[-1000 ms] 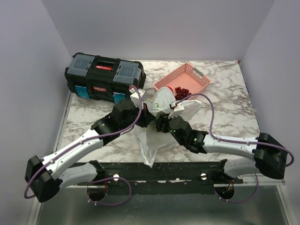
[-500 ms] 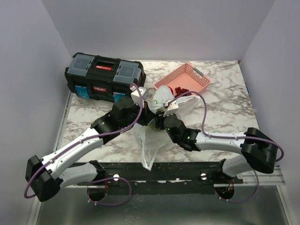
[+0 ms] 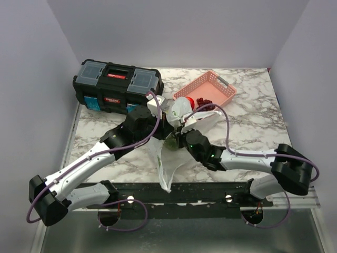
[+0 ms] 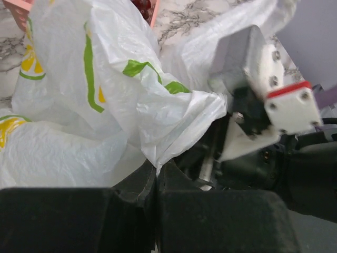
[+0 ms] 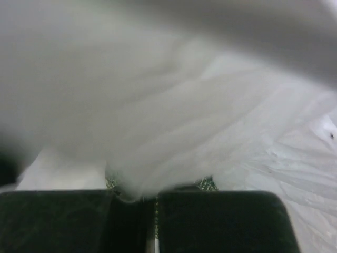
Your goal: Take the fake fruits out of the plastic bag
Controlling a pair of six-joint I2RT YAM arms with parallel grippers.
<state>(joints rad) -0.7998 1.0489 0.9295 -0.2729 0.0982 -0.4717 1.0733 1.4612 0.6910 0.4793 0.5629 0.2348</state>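
From above, the left gripper (image 3: 161,125) and the right gripper (image 3: 182,136) are seen nose to nose over the marble-patterned table (image 3: 253,121). Both are buried in the crinkly translucent white plastic bag (image 3: 167,163), which is bunched up just beyond them and trails back towards the arm bases. A round dull-green melon (image 3: 171,142) is glimpsed just beneath the two grippers, against the bag. Beyond the grippers, a pink slotted plastic basket (image 3: 221,87) holds a bunch of dark red grapes (image 3: 205,101) and a small glossy red apple (image 3: 189,100). A black plastic toolbox (image 3: 116,84) is set well off to the left gripper's left.

At the left wrist, the jaws are seen pressed together on a fold of the bag, whose yellow and green marks spread ahead of them.

At the right wrist, the jaws are likewise clamped on blurred bag film, and slivers of green are shown just ahead of them.
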